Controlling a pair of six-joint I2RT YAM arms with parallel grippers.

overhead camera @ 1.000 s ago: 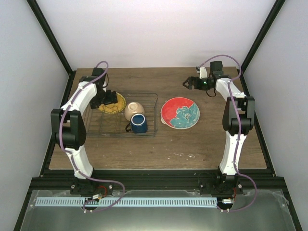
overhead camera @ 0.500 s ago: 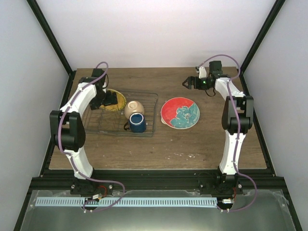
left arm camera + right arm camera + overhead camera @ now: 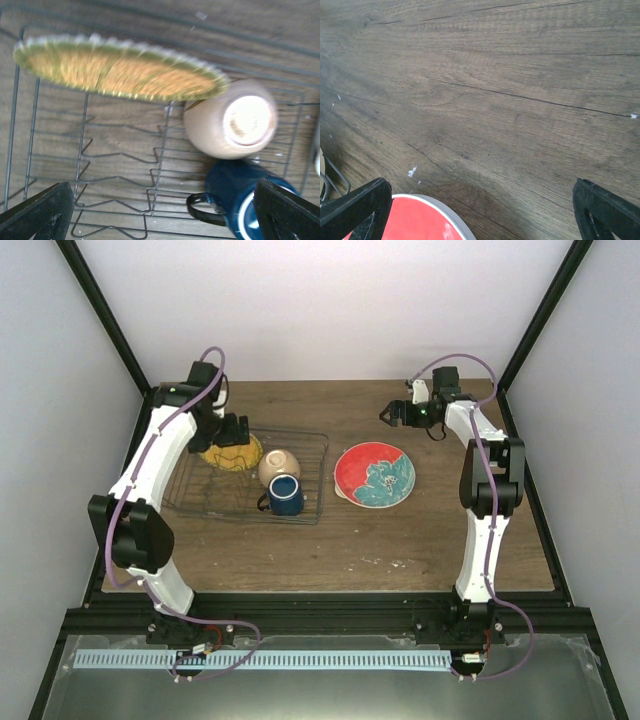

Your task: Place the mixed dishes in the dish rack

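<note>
Left pincer (image 3: 233,430), jaws apart, has lifted off the yellow plate (image 3: 238,456) leaning in the dish rack (image 3: 323,475) with bowl (image 3: 279,468) and mug (image 3: 287,496); red plate (image 3: 375,476) awaits on the bench (image 3: 400,540), right pincer (image 3: 395,415) also apart.

The dish rack (image 3: 215,495) is seen from high overhead and closely from the left wrist; desk (image 3: 510,90) beside it, from the right wrist.

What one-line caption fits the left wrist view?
Yellow-orange plate tilted in the wire rack beside a cream bowl and blue mug.
</note>
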